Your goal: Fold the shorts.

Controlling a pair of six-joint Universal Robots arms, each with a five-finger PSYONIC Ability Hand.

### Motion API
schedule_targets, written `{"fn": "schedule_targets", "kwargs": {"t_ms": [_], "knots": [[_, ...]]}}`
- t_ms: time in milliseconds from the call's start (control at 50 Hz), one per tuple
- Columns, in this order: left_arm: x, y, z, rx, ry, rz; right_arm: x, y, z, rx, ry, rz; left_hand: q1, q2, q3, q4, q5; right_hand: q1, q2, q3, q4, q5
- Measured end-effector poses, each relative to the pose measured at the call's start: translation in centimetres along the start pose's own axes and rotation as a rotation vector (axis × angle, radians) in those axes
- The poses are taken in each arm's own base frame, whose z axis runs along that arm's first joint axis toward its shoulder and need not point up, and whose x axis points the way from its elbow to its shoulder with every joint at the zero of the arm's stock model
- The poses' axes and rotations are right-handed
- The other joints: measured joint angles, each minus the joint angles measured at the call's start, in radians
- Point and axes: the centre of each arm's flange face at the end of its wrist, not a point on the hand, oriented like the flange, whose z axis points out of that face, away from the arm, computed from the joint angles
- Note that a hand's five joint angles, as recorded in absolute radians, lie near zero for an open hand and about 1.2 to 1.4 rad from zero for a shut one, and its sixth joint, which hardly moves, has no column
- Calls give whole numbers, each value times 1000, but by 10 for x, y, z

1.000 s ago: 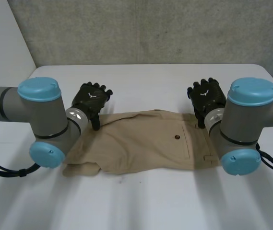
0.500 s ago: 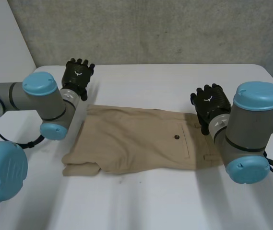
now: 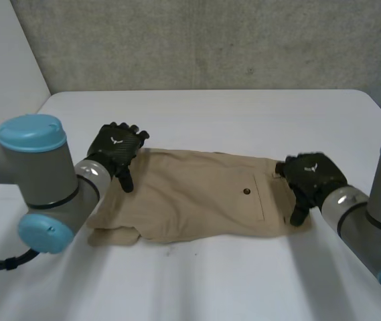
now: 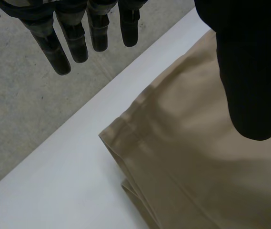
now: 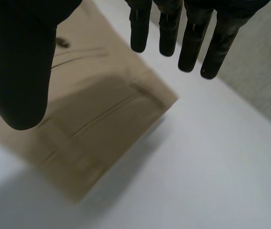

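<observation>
The tan shorts [image 3: 197, 200] lie flat across the middle of the white surface [image 3: 210, 281], with the leg hems toward the robot's left and the waistband toward its right. A small dark button [image 3: 246, 191] sits on the pocket that faces up. At the near left corner, a lower layer of cloth sticks out a little past the upper one. The left robot hand [image 3: 116, 150] is at the far left corner of the shorts, with its fingers reaching toward the grey wall [image 3: 210, 40] and its thumb over the cloth. In the left wrist view, the left robot hand [image 4: 61, 47] is released: its fingers are straight and spread clear of the thumb and hold nothing, while the hemmed corner of the shorts [image 4: 197, 157] lies under the palm on the surface [image 4: 64, 181]. Whether the thumb touches the cloth cannot be told. The right robot hand [image 3: 311, 177] is at the waistband end, just over the right edge of the shorts. In its own wrist view, the right robot hand [image 5: 187, 43] is also released, fingers straight and thumb apart, with nothing between them. The waistband corner of the shorts [image 5: 87, 119] lies beneath the palm, and bare surface [image 5: 197, 167] lies beyond the fingertips.
</observation>
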Motion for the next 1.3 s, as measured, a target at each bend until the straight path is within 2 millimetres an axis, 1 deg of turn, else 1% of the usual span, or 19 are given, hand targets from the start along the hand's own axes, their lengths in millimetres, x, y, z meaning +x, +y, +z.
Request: {"fn": "schedule_targets", "kwargs": {"t_ms": [180, 320, 420, 440, 640, 700, 720, 740, 780, 840, 860, 880, 920, 980, 1020, 1120, 1200, 1260, 1300], "knots": [[-2, -5, -35, -11, 2, -11, 1, 29, -2, -61, -50, 73, 0, 0, 0, 0, 0, 101, 109, 108, 114, 102], [0, -2, -54, -23, 4, -14, 5, 37, 6, -34, -28, 74, 0, 0, 0, 0, 0, 155, 173, 168, 172, 157], [1, 1, -60, -33, 6, -17, 7, 41, 14, -10, -9, 68, 0, 0, 0, 0, 0, 177, 200, 197, 197, 182], [1, 2, -61, -36, 7, -18, 7, 43, 17, -5, -5, 66, 0, 0, 0, 0, 0, 233, 274, 268, 268, 250], [2, 5, -64, -48, 8, -21, 5, 51, 28, -8, -6, 57, 0, 0, 0, 0, 0, 258, 312, 307, 310, 287], [3, 6, -65, -52, 10, -22, 5, 51, 30, -6, -5, 55, 0, 0, 0, 0, 0, 368, 489, 484, 486, 452], [3, 7, -66, -54, 11, -22, 6, 51, 30, 2, 1, 54, 0, 0, 0, 0, 0, 542, 785, 764, 773, 709], [3, 7, -66, -54, 11, -22, 6, 51, 30, 2, 1, 54, 0, 0, 0, 0, 0, 542, 785, 764, 773, 709], [4, 7, -67, -57, 12, -22, 10, 48, 31, 22, 24, 54, 0, 0, 0, 0, 0, 603, 847, 830, 854, 763], [4, 7, -68, -56, 12, -21, 16, 45, 31, 33, 47, 56, 0, 0, 0, 0, 0, 611, 847, 833, 856, 763], [3, 5, -70, -50, 10, -21, 30, 41, 30, 47, 90, 61, 0, 0, 0, 0, 0, 611, 847, 833, 856, 763], [3, 5, -70, -50, 10, -21, 30, 41, 30, 47, 90, 61, 0, 0, 0, 0, 0, 611, 847, 833, 856, 763], [1, 0, -74, -38, 4, -20, 55, 35, 25, 56, 163, 69, 0, 0, 0, 0, 0, 629, 847, 833, 857, 769], [-1, -5, -79, -23, -3, -19, 72, 33, 21, 50, 206, 70, 0, 0, 0, 0, 0, 661, 847, 833, 857, 802], [-2, -8, -82, -12, -8, -18, 93, 35, 16, 20, 252, 56, 0, 0, 0, 0, 0, 665, 847, 833, 857, 804], [-6, -15, -92, 13, -23, -18, 122, 36, 11, -36, 293, -20, 0, 0, 0, 0, 0, 676, 847, 834, 858, 810], [-8, -16, -96, 19, -29, -18, 121, 20, 12, -8, 275, -110, 0, 0, 0, 0, 0, 680, 847, 837, 858, 810], [-8, -16, -98, 20, -30, -19, 107, -4, 15, 59, 241, -164, 0, 0, 0, 0, 0, 683, 847, 844, 858, 814], [-7, -16, -99, 19, -30, -21, 88, -27, 16, 135, 199, -201, 0, 0, 0, 0, 0, 683, 847, 850, 858, 814]]}}
